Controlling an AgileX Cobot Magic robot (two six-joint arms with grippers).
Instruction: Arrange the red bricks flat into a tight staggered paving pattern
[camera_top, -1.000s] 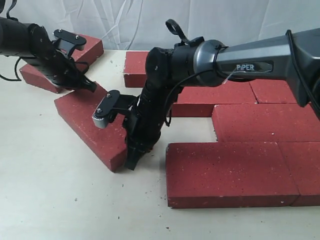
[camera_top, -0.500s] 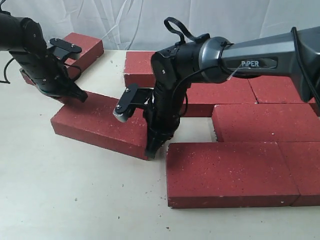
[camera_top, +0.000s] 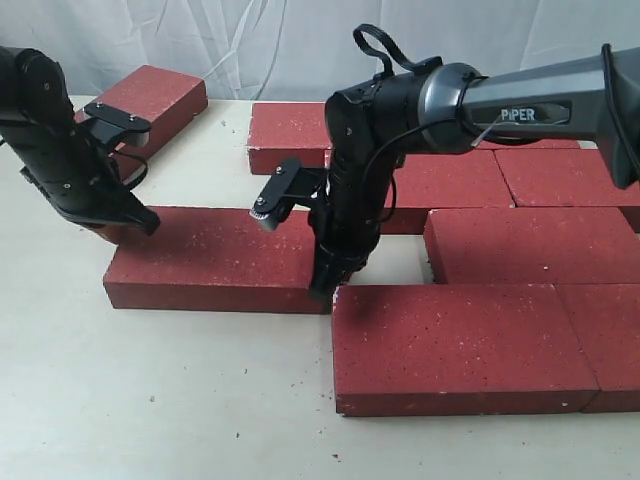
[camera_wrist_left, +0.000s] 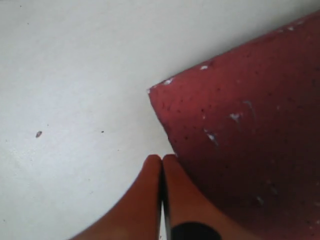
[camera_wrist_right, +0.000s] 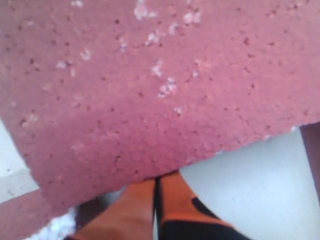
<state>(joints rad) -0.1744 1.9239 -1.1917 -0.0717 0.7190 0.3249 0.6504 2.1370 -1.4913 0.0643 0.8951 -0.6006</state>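
One loose red brick (camera_top: 215, 258) lies flat at centre left, parallel to the laid rows. Its right end almost meets the front-row brick (camera_top: 460, 345). My left gripper (camera_top: 145, 225) is shut and empty, with its tip against the loose brick's back left corner. The left wrist view shows that corner (camera_wrist_left: 245, 140) beside the closed gripper (camera_wrist_left: 162, 159). My right gripper (camera_top: 322, 292) is shut and empty, pointing down at the loose brick's right end by the gap to the front row. In the right wrist view, the gripper (camera_wrist_right: 156, 179) touches the brick's edge (camera_wrist_right: 150, 85).
Several red bricks are laid staggered on the right: back row (camera_top: 290, 135), (camera_top: 560, 175), middle row (camera_top: 530, 245), front right (camera_top: 610, 340). Another brick (camera_top: 150, 95) lies apart at the back left. Grit specks dot the pale table (camera_top: 150, 400). A white curtain hangs behind.
The loose brick has swung from diagonal to parallel with the rows, its right end now near the front-row brick. The right gripper moved right with that end. The left gripper moved left and forward.
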